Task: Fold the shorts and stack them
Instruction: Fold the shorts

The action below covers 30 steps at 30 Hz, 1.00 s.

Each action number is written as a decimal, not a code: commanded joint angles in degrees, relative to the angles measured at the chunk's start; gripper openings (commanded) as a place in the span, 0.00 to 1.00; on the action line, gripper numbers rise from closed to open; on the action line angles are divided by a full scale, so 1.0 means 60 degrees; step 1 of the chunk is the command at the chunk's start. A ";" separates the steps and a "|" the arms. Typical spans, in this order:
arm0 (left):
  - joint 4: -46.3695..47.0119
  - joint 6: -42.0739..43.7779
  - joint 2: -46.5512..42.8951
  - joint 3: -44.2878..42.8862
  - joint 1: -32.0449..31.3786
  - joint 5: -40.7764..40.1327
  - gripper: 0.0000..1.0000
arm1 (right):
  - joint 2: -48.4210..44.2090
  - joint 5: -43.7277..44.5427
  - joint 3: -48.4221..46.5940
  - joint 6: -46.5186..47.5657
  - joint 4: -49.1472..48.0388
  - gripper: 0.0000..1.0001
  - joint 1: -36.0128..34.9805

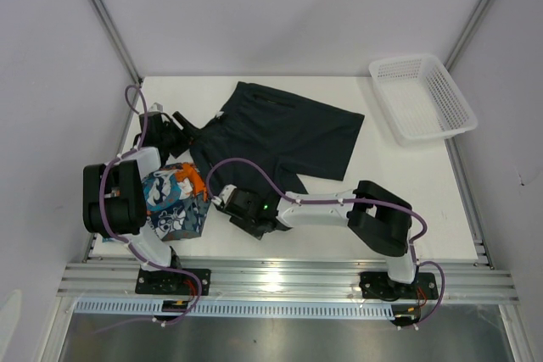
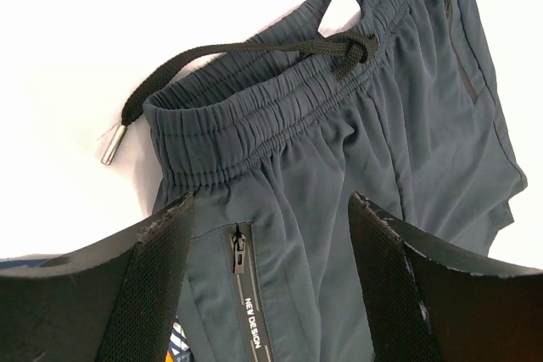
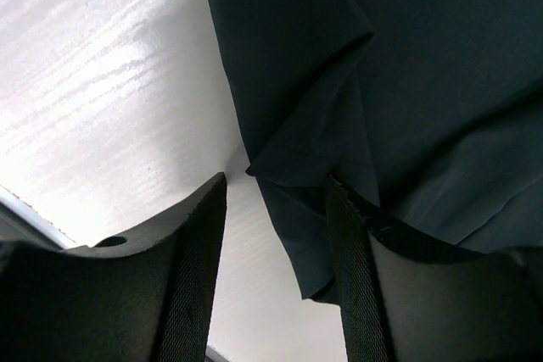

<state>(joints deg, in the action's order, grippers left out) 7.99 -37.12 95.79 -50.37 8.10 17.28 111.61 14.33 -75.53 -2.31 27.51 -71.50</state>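
Note:
The plain dark navy shorts (image 1: 280,133) lie spread flat mid-table. The printed orange, teal and white shorts (image 1: 174,201) sit folded in a bundle at the left front. My left gripper (image 1: 180,125) is open over the dark shorts' waistband corner; its wrist view shows the waistband (image 2: 254,125), a black drawstring (image 2: 212,52) and a zip pocket (image 2: 242,269) between the fingers (image 2: 161,286). My right gripper (image 1: 222,197) is half open and closing at the dark shorts' near hem corner (image 3: 288,167). The hem lies between its fingers, against the right finger (image 3: 356,277).
A white mesh basket (image 1: 422,95) stands at the back right corner of the white table (image 1: 407,184). Metal frame posts and grey walls bound the table. The aluminium rail (image 1: 288,281) runs along the near edge.

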 commanded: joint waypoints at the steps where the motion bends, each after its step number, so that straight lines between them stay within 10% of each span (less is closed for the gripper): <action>1: 0.0090 0.0225 -0.0452 -0.0131 0.0130 0.0123 0.75 | 0.0133 0.0132 -0.0420 0.0121 -0.0263 0.52 0.0096; 12: 0.0089 0.0255 -0.0525 -0.0057 0.0144 0.0109 0.75 | -0.0247 0.0410 -0.0288 -0.0143 -0.0395 0.00 0.0301; 26: 0.0104 0.0240 -0.0569 0.0016 0.0159 0.0109 0.75 | -0.1858 -0.1450 0.0136 -0.0420 -0.0219 0.00 -0.0021; 30: 0.0133 0.0225 -0.0613 0.0060 0.0159 0.0109 0.75 | -0.1670 -0.1055 0.0166 -0.0626 -0.0263 0.37 0.0140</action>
<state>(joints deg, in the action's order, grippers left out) 7.97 -36.99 95.39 -50.35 8.45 17.28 101.73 8.45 -75.22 -5.08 26.48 -71.05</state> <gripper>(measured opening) 0.754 0.308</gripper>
